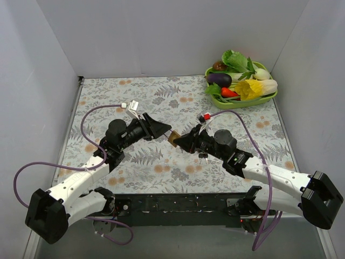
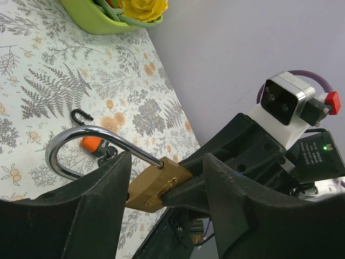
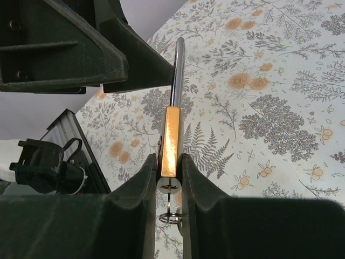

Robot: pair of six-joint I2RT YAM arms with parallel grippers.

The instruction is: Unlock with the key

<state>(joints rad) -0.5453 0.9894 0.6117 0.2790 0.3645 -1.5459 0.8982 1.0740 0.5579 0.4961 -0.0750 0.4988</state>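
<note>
The brass padlock with a shiny silver loop (image 1: 173, 137) is up in the air over the middle of the table, between the two arms. Its long side runs left to right. The silver loop points left, toward the left arm, and the flat bottom end points right. Seen from the left wrist, the padlock (image 2: 161, 183) tilts, with the loop higher than the brass part.

The right gripper (image 1: 181, 141) reaches in from the right, well above the table and stretched out flat. From the right wrist camera its gripper (image 3: 170, 162) is pinched tight on the two wide sides of the brass padlock (image 3: 172, 135). A small metal key ring (image 3: 170, 217) hangs at the bottom end of the lock. A key sits in the hole.

The left gripper (image 1: 164, 132) reaches in from the left. Its jaws (image 2: 167, 159) stand apart on both sides of the lock. One black finger (image 2: 116, 178) is at the silver loop. I cannot tell if the jaws squeeze it.

A little orange and black thing (image 2: 89, 144) lies on the flowery tablecloth (image 1: 161, 94) under the loop. A green tray of toy vegetables (image 1: 243, 104) sits in the far right corner.
</note>
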